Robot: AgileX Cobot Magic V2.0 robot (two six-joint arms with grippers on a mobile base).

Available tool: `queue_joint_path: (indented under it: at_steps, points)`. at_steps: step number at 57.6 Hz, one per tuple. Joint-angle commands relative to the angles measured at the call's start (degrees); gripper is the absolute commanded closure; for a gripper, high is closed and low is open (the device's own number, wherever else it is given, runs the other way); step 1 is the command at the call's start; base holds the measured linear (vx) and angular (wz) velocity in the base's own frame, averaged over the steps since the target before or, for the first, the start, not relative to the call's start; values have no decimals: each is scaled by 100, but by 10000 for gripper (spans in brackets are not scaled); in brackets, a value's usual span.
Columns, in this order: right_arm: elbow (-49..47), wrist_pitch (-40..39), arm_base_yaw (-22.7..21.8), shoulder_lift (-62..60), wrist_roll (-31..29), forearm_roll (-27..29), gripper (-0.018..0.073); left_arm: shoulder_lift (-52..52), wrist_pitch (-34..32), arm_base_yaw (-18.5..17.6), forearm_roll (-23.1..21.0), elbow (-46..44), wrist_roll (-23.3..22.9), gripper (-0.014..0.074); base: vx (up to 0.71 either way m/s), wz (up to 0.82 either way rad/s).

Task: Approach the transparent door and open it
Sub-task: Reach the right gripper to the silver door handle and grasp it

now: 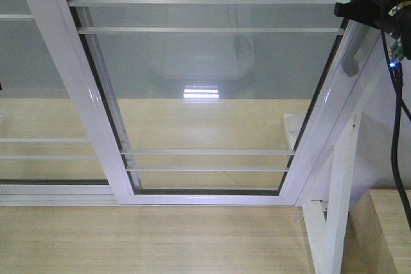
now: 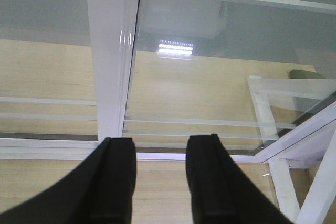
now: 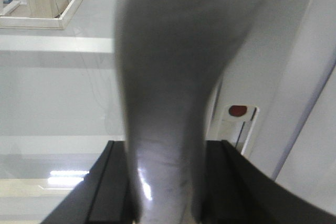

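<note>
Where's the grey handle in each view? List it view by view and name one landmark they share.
Front: handle at the upper right, on the door's right stile.
Left wrist: not in view.
Right wrist: handle fills the centre, blurred, running down between the fingers of the right gripper.
Shared landmark: the striped light reflection in the glass.

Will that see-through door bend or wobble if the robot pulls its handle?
Probably stiff: the transparent door has a white frame and crossbars. Likely heavy, being mostly glass. Its shiny grey handle might slip in the right pincer.
</note>
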Motion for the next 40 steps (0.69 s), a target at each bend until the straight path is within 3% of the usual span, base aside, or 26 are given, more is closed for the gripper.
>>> queue_joint_path:
  at_steps: [1,10,40]
  points:
    - [-224,-456,-10,-294,-13,-33,270,-32,-367,-3,-106,-170,-40,220,0,0]
    - [-224,-451,79,-294,-13,-33,279,-32,-424,-3,-106,-170,-40,220,0,0]
    - [-224,-529,966,-290,-19,-36,278,-32,-533,-3,-106,-170,-40,220,0,0]
